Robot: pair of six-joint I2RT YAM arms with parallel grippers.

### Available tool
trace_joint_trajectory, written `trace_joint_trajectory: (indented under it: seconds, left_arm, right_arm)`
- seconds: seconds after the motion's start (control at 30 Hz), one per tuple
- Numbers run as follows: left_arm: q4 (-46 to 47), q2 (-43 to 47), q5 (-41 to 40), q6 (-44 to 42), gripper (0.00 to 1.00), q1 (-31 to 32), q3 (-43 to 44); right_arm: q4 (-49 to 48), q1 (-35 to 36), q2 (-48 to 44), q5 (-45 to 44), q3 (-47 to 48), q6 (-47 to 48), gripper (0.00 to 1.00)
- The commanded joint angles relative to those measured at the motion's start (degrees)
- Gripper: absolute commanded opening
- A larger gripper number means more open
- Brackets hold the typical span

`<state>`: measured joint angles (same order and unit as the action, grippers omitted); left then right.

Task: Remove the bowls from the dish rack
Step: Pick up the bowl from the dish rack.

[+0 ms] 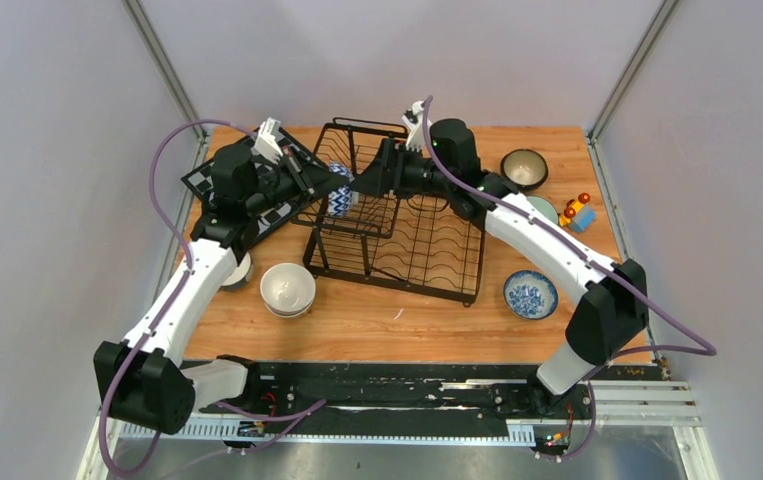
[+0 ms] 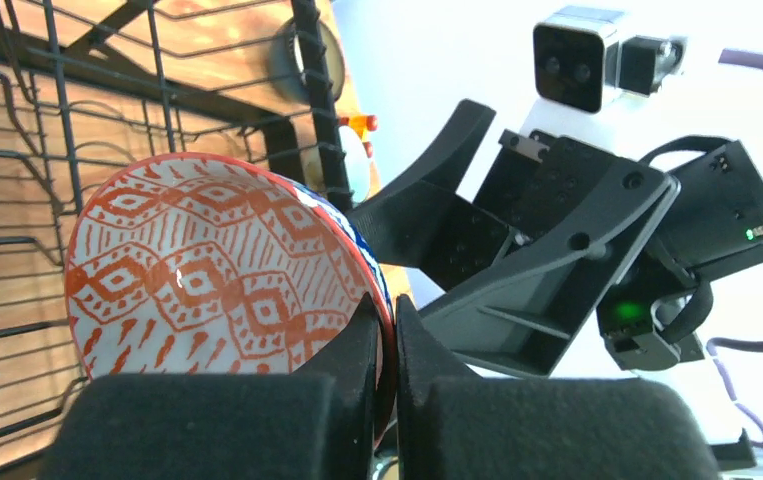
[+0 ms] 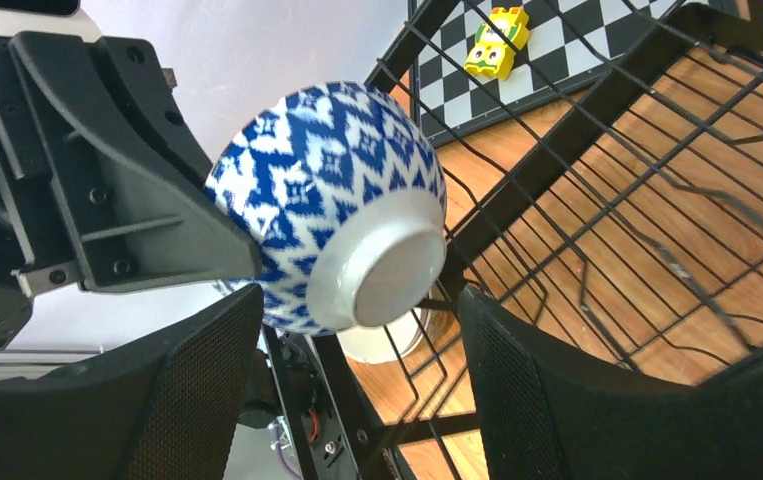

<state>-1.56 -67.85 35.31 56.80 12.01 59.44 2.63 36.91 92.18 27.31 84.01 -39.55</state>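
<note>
My left fingers (image 2: 217,425) pinch the bowl (image 2: 207,270) by its rim at the rack (image 3: 557,150); right fingers (image 3: 187,400) stand open, seemingly clear. Next I'd set it in the rack.

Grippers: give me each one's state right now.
Left gripper: shut on the rim of the patterned bowl.
Right gripper: open, facing that bowl's base, not gripping it.

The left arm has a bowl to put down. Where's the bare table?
Barest: the near strip of table in front of the dish rack, between the white bowl and the blue-patterned bowl. Crowded: the right side, with the dark bowl and toy; the left, with the checkerboard.
</note>
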Motion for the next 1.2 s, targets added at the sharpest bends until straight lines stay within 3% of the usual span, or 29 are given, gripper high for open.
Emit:
trace_joint_trajectory:
  seconds: [0.0, 0.3, 0.57, 0.73, 0.87, 1.0, 1.13, 1.17]
  left_arm:
    - [9.83, -0.5, 0.71, 3.39, 0.0, 0.03, 0.45]
    - [18.57, -2.9, 2.12, 7.7, 0.0, 0.21, 1.17]
    - [34.51, -5.94, 4.5, 16.69, 0.0, 1.06, 3.81]
    - [44.88, -10.52, 4.73, 21.85, 0.0, 5.82, 7.37]
    - [47.21, -12.42, 5.45, 21.87, 0.0, 9.63, 11.22]
    - [36.65, -7.85, 5.29, 11.0, 0.0, 12.46, 15.51]
    - [14.49, -0.91, 1.57, -13.05, 0.0, 19.4, 21.92]
    - [8.4, 0.66, -0.36, -23.18, 0.0, 22.23, 23.71]
  right_arm:
    - [3.96, -2.36, -4.64, 1.02, -0.58, 2.71, 0.76]
    - [6.34, -7.12, -13.43, 3.39, -3.17, 4.31, 0.78]
    - [3.91, -7.49, -25.89, 4.85, -13.06, 8.07, 0.77]
    - [4.07, -7.53, -37.24, 2.75, -20.41, 11.56, 0.77]
    - [9.18, -7.61, -45.5, -4.43, -22.41, 14.62, 0.77]
    - [19.65, -7.66, -52.82, -12.58, -18.95, 19.01, 0.77]
    - [28.98, -7.65, -59.04, -17.55, -13.62, 21.92, 0.76]
    - [32.34, -7.65, -59.54, -18.42, -12.09, 22.04, 0.76]
